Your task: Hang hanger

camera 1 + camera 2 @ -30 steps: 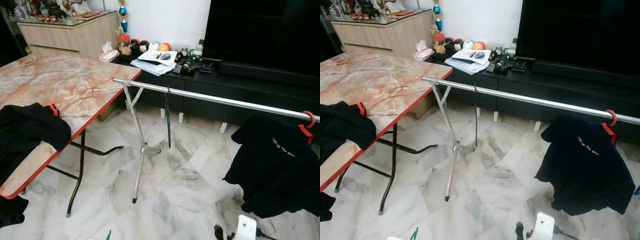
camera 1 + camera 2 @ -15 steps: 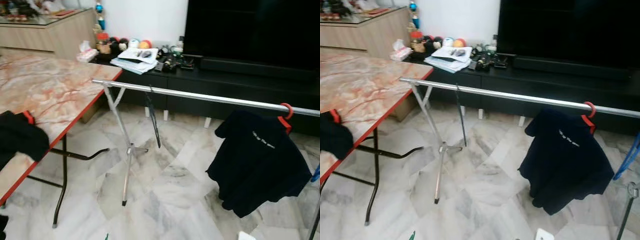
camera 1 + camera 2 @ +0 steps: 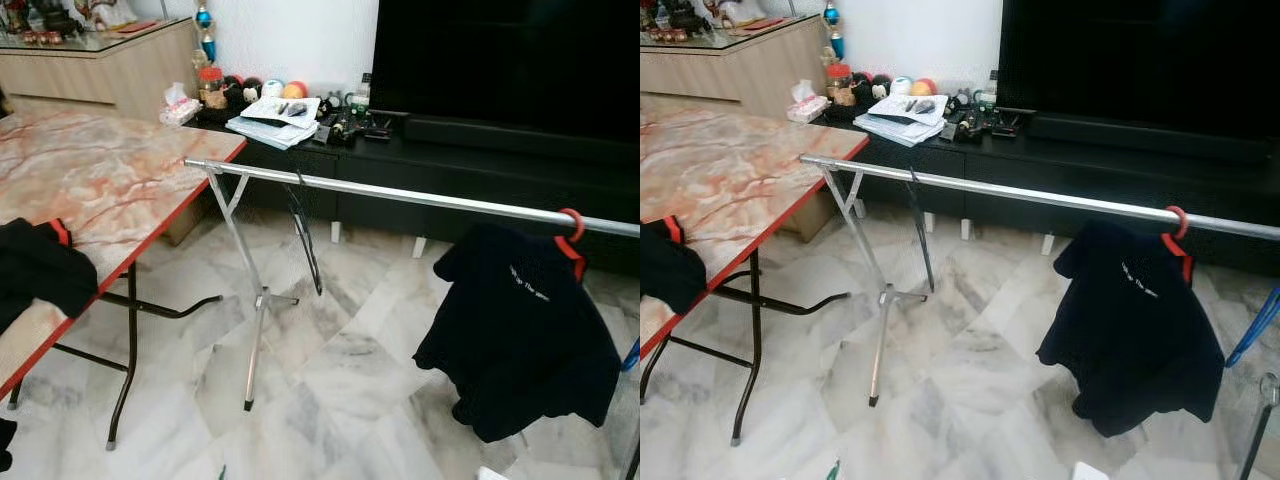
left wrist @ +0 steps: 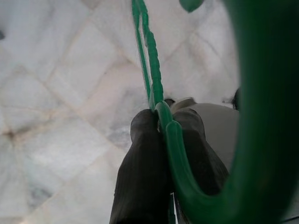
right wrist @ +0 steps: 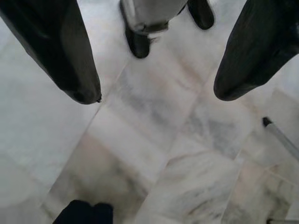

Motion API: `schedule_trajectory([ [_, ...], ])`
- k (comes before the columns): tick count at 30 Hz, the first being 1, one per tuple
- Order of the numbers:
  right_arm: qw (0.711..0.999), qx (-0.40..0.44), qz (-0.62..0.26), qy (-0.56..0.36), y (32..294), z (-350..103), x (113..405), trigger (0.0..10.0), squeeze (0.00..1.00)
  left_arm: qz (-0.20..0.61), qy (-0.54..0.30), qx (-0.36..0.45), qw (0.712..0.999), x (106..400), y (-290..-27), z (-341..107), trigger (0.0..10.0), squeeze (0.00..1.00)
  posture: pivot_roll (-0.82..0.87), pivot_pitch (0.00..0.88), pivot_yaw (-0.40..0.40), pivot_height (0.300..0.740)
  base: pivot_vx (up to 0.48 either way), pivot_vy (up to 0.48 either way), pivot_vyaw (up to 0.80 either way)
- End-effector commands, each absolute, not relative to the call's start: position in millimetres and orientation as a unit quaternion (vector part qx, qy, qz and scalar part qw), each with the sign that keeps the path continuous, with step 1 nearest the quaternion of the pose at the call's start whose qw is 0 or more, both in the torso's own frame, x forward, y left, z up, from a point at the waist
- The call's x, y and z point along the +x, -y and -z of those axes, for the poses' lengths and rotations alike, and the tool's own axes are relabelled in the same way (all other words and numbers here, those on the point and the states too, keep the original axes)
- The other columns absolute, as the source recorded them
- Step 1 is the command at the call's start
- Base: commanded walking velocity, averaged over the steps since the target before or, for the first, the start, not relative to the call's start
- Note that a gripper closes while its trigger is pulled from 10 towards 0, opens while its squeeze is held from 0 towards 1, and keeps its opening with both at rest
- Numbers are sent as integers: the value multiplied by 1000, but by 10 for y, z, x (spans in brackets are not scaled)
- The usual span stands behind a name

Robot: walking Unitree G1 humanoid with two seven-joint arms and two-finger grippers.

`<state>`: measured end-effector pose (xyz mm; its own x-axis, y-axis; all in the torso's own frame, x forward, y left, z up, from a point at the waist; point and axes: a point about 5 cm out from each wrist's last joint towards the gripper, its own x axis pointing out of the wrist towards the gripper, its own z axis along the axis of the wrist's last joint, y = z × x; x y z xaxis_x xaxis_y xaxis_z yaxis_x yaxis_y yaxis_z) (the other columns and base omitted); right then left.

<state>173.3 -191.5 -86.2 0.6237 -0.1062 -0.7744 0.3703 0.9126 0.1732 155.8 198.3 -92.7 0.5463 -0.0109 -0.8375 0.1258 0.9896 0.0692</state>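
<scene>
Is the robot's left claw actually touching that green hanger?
Touching. The left wrist view shows the left gripper with both black fingers pressed against the green hanger.

We observe a marble-pattern folding table (image 3: 110,180) with a red edge; dark clothing (image 3: 40,275) lies on its near edge. A black TV cabinet (image 3: 480,175) spans the rear wall. Papers (image 3: 275,118) and coloured balls (image 3: 280,90) occupy its left end. The floor (image 3: 330,380) is grey-veined marble tile.

Green hanger (image 4: 161,126) hook blurred — rail (image 3: 400,194) right end cut off.
</scene>
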Motion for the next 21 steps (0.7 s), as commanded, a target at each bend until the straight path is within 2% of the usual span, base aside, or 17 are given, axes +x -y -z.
schedule_trajectory([
  [1, 886, 157, 126, -418, 1865, 877, 1714, 10000, 0, 46, -490, 67, 868, 1477, -1991, 961, 10000, 0, 13, 38, 38, 740, 0, -472, 0],
  [21, 881, 151, 103, -436, 1816, 913, 1654, 10000, 0, 42, -490, 76, 868, 1485, -2022, 954, 10000, 0, 16, 11, 36, 740, 0, -463, 0],
])
